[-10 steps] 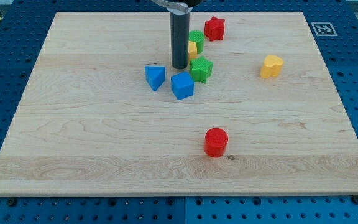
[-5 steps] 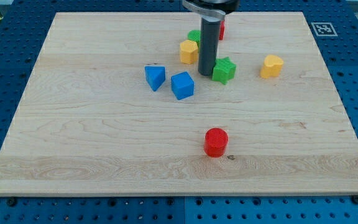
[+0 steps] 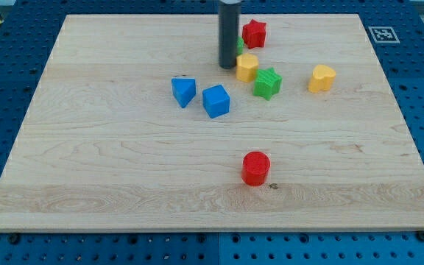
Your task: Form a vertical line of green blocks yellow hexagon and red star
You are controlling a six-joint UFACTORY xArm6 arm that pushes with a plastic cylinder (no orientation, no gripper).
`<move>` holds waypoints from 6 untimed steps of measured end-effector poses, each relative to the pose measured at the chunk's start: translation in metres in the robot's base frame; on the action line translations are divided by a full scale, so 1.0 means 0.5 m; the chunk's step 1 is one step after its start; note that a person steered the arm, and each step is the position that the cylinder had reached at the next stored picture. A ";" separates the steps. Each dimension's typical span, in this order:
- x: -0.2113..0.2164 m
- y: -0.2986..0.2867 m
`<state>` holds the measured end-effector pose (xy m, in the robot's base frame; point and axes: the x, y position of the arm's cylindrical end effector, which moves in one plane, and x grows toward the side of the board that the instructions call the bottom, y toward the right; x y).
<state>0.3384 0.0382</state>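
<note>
My tip (image 3: 228, 67) stands at the top middle of the wooden board (image 3: 109, 162), touching the left side of the yellow hexagon (image 3: 247, 67). A green block (image 3: 239, 46) shows only as a sliver behind the rod, above the hexagon. The red star (image 3: 254, 33) lies just above and right of the hexagon. The green star (image 3: 267, 82) lies just below and right of the hexagon.
A blue triangle (image 3: 183, 91) and a blue cube (image 3: 216, 101) lie left of and below my tip. A yellow heart-like block (image 3: 321, 77) sits to the right. A red cylinder (image 3: 256, 168) lies near the view's bottom. A marker tag (image 3: 382, 34) sits at the top right.
The rod moved from the green star's left up and to the left of the yellow hexagon. The hexagon slid right and slightly down, to beside the green star. The green star stays where it was pushed.
</note>
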 end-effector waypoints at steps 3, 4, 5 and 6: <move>-0.058 -0.116; -0.087 -0.109; -0.087 -0.021; -0.084 0.065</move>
